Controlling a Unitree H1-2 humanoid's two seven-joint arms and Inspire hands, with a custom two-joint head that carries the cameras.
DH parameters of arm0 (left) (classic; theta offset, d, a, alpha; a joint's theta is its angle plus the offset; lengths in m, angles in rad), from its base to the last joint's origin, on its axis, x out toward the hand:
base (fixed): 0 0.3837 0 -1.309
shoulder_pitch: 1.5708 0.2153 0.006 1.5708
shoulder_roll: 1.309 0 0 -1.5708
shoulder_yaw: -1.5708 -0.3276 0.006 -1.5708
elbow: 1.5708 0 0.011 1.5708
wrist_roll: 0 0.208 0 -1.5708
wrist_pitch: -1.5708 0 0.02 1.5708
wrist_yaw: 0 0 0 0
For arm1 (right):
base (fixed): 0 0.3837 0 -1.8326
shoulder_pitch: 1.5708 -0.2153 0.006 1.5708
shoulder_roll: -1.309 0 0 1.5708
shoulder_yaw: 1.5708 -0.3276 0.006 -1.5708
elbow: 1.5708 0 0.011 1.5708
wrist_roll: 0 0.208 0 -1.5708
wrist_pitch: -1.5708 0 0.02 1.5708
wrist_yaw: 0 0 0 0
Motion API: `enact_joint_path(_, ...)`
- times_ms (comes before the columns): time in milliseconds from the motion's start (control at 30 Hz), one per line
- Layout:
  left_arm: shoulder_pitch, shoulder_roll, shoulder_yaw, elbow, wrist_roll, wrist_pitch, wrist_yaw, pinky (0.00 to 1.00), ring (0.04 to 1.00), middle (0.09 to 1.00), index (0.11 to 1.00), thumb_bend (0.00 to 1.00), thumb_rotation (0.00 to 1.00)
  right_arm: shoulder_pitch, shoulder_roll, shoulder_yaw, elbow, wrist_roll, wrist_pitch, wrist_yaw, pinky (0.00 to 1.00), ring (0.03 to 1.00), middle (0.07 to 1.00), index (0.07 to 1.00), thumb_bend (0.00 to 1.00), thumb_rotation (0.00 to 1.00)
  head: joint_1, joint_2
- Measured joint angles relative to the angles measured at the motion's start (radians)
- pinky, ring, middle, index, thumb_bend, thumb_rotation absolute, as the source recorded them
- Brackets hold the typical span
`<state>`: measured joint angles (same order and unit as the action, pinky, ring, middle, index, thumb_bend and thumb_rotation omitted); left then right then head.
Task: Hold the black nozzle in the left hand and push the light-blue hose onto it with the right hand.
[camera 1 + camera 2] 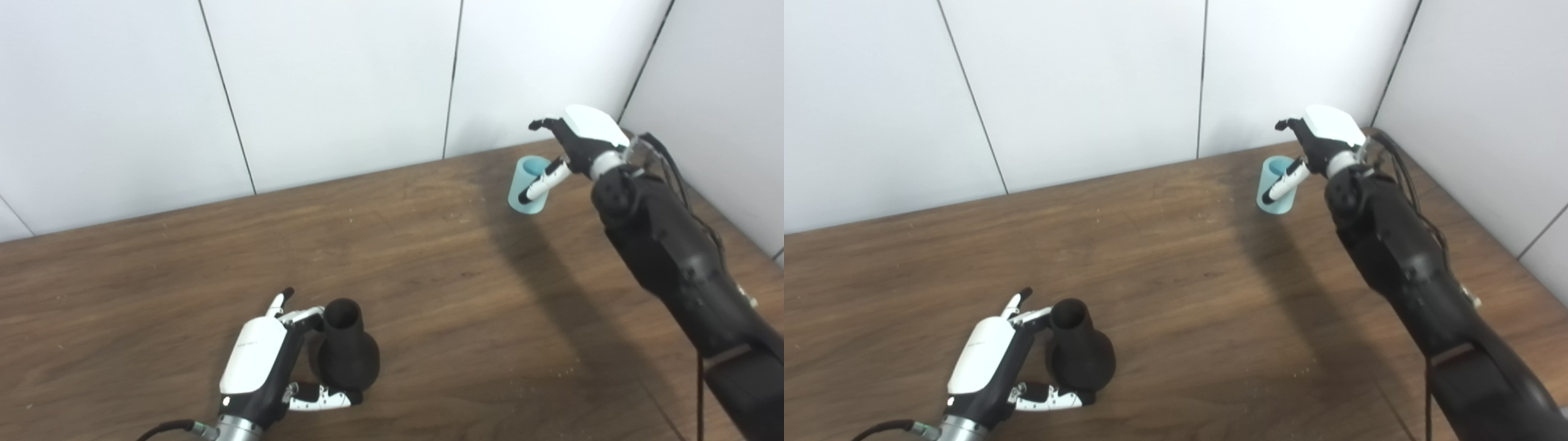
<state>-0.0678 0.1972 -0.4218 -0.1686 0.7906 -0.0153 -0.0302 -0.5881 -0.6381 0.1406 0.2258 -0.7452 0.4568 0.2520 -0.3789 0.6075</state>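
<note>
The black nozzle (346, 352) stands upright on the worktop (429, 275) at the near left, narrow open neck up and bulbous base down. The left hand (263, 361) is wrapped about it from the left: thumb across the base on the near side, fingers (300, 316) at the neck, though whether the grip is truly tight cannot be told. The light-blue hose (528, 185), a short open tube, is at the far right near the wall; the right hand (572, 150) is at it, thumb lying across its front wall and the other fingers raised above and clear of it, so it is not pinched yet. The nozzle looks rigid, matte and light; the wide base is the steadier place to hold, leaving the neck free to receive the hose. The hose seems soft and thin-walled, likely to flatten if squeezed hard, so it is best taken around its middle or rear end with the mouth left round. Pushing on will probably meet friction, so the left hand must brace firmly.
</note>
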Motion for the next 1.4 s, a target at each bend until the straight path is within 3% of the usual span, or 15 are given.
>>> enact_joint_path(267,0.000,0.001,0.002,0.003,-0.002,-0.004,-0.001,1.00,0.641,0.451,0.515,0.52,0.00,-0.068,0.000,0.062,0.113,0.001,0.006,0.049,0.81,0.869,0.869,0.843,0.89,0.10,-0.009,0.003)
enact_joint_path(367,-0.001,0.001,0.003,0.008,-0.002,-0.008,0.002,1.00,0.647,0.451,0.515,0.52,0.00,-0.087,0.004,0.067,0.145,0.001,0.007,0.068,0.64,0.739,0.838,0.851,0.87,0.03,-0.006,0.006)
enact_joint_path(467,-0.001,0.001,0.004,0.011,-0.002,-0.011,0.006,1.00,0.650,0.451,0.515,0.52,0.00,-0.110,0.005,0.064,0.176,0.001,0.008,0.092,0.58,0.687,0.823,0.846,0.86,0.01,-0.002,0.009)
enact_joint_path(533,-0.001,0.001,0.004,0.011,-0.002,-0.011,0.007,1.00,0.652,0.451,0.515,0.52,0.00,-0.122,0.008,0.064,0.191,0.000,0.008,0.107,0.60,0.684,0.813,0.827,0.86,0.00,-0.002,0.009)
enact_joint_path(667,-0.002,0.001,0.004,0.013,-0.002,-0.011,0.010,1.00,0.655,0.451,0.515,0.52,0.00,-0.133,0.018,0.068,0.211,-0.013,0.008,0.140,0.43,0.511,0.653,0.803,0.86,0.00,-0.002,0.011)
enact_joint_path(733,-0.004,0.002,0.003,0.015,-0.002,-0.011,0.011,1.00,0.655,0.451,0.514,0.52,0.00,-0.136,0.027,0.075,0.231,-0.019,0.008,0.146,0.33,0.408,0.516,0.799,0.63,0.00,-0.005,0.014)
enact_joint_path(800,-0.004,0.001,0.002,0.015,-0.002,-0.011,0.012,1.00,0.655,0.451,0.514,0.52,0.00,-0.136,0.033,0.086,0.241,-0.028,0.008,0.151,0.32,0.403,0.493,0.800,0.59,0.00,-0.006,0.015)
enact_joint_path(833,-0.004,0.001,0.002,0.015,-0.002,-0.011,0.012,1.00,0.655,0.451,0.514,0.52,0.00,-0.136,0.035,0.089,0.241,-0.031,0.008,0.152,0.44,0.547,0.671,0.797,0.75,0.00,-0.006,0.015)
enact_joint_path(933,-0.005,0.001,0.002,0.015,-0.002,-0.011,0.011,1.00,0.655,0.451,0.514,0.52,0.00,-0.137,0.034,0.091,0.241,-0.035,0.008,0.152,0.61,0.705,0.804,0.787,0.85,0.00,-0.008,0.018)
enact_joint_path(1400,-0.006,0.001,0.002,0.015,-0.002,-0.009,0.008,1.00,0.652,0.451,0.514,0.52,0.00,-0.134,0.024,0.113,0.246,-0.038,0.008,0.143,0.64,0.678,0.776,0.763,0.85,0.00,-0.002,0.029)
